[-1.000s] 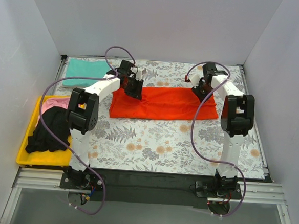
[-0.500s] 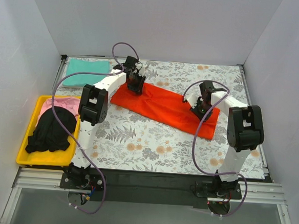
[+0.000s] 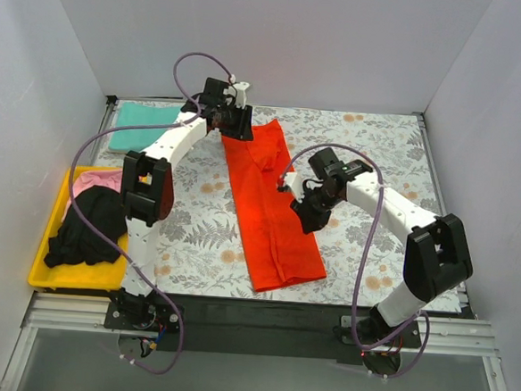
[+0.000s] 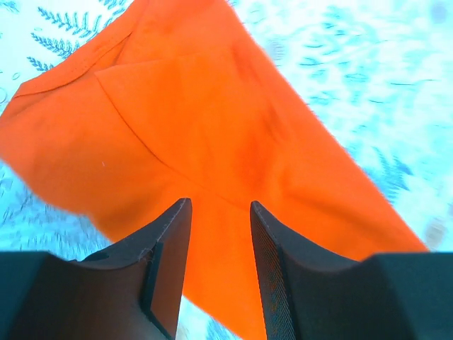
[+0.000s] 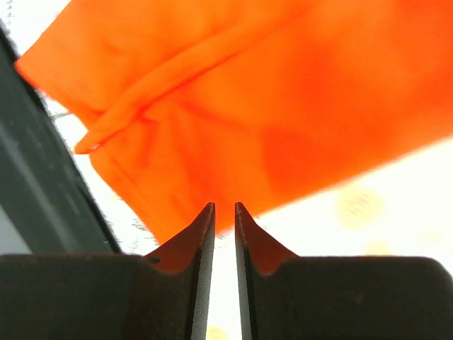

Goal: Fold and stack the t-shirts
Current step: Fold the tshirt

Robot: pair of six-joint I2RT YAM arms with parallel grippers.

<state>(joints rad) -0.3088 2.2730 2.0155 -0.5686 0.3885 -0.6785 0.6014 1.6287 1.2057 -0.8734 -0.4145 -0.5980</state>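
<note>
The orange-red t-shirt [image 3: 273,210] lies folded into a long strip that runs from the far middle of the table toward the near edge. My left gripper [image 3: 239,124] is at its far end, jaws apart, with the orange cloth [image 4: 212,120] below them and nothing clamped. My right gripper [image 3: 308,215] is at the strip's right edge. Its jaws stand a narrow gap apart with bare table showing between them, and the shirt's edge [image 5: 233,106] lies just past the tips. The teal t-shirt [image 3: 146,122] lies folded at the far left. The black t-shirt [image 3: 88,228] is heaped over the pink t-shirt [image 3: 91,182].
A yellow tray [image 3: 47,275] at the near left holds the black and pink shirts. A grey floral cloth [image 3: 384,155] covers the table. White walls close in the sides and back. Purple cables loop over both arms.
The orange-red shirt has swung from lying across the table to lying lengthwise. My left gripper moved farther back, and my right gripper moved left and nearer.
</note>
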